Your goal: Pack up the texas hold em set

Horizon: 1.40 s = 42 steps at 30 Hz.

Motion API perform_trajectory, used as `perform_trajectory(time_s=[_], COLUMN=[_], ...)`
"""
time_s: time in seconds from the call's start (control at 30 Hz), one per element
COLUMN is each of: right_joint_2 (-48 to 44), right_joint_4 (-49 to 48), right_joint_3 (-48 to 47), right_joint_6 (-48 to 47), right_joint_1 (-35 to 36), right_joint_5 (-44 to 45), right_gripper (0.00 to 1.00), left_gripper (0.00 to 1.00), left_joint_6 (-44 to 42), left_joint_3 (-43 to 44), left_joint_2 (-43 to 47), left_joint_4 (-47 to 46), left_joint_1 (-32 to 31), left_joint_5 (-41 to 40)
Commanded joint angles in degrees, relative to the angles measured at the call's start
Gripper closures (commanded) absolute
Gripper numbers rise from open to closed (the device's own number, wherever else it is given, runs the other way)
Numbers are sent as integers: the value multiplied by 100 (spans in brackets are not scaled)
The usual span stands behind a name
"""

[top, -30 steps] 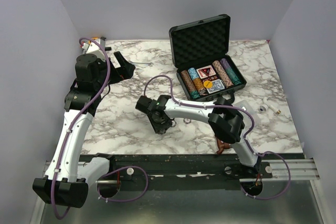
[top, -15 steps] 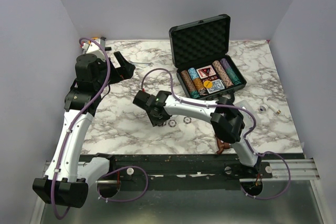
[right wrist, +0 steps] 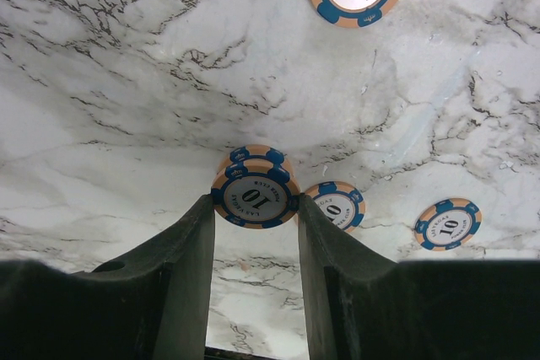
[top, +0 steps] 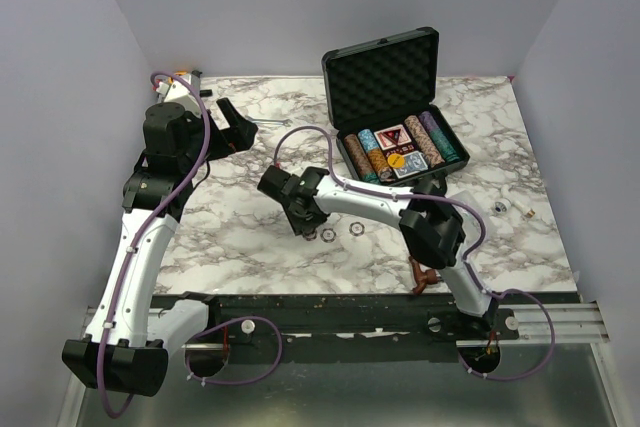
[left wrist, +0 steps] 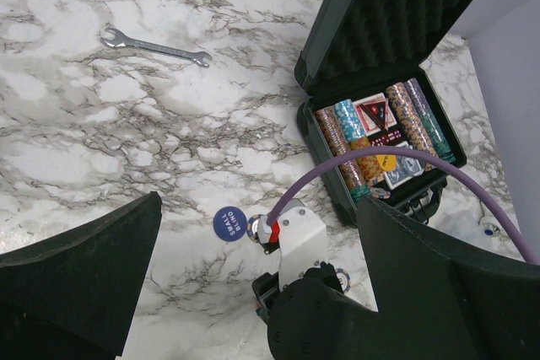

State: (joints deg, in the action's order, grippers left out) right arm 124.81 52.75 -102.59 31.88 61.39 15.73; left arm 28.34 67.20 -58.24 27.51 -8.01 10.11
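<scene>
Right arm point(top: 370, 209) stretches toward 9 o'clock, right gripper point(right wrist: 255, 208) pinching two stacked poker chips point(right wrist: 254, 194); left arm point(top: 150, 217) folded at 10 o'clock, left gripper point(top: 235, 125) wide, empty

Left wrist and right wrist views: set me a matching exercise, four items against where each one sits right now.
Items:
1. wrench
2. blue small-blind disc
3. stack of 10 chips
4. yellow disc

Places:
A. between the fingers of the right gripper
B. inside the open briefcase
C. alone on the marble table, well away from the briefcase
D. flat on the marble, right beside the right arm

Pairs: 1-C, 2-D, 3-A, 4-B
</scene>
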Motion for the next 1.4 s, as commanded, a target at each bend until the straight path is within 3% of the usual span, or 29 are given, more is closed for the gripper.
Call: perform_trajectory(time_s=[0.0,0.33,0.5,0.73,1.0,1.37], right_joint_2=[187,289,246,-302,-1091,-694], right_joint_4=[-90,-160,-179,-139,-690,-762], right_joint_3=[-3,136,169,349,1668,1471], right_joint_6=[-67,-59,-56,-104,-989,-1530], right_joint_1=[-37,-73,-72,-130,-533,-582], right_joint_5=[-100,-149,-166,-192,-1332,-1137], right_gripper=[64,55,39,25,24,26], left_gripper=[2,1,1,1,2,1], left_joint_6=[-12,-12,-12,-12,3,15], left_joint_3=[83,78,74,74,76,56], left_joint_2=[-3,6,2,-20,-12,-46], left_joint_4=[-52,-53,-53,-53,-68,-93], left_joint_1=[-25,-25,-25,-25,-26,-25], left_joint_5=[123,123,123,128,158,202])
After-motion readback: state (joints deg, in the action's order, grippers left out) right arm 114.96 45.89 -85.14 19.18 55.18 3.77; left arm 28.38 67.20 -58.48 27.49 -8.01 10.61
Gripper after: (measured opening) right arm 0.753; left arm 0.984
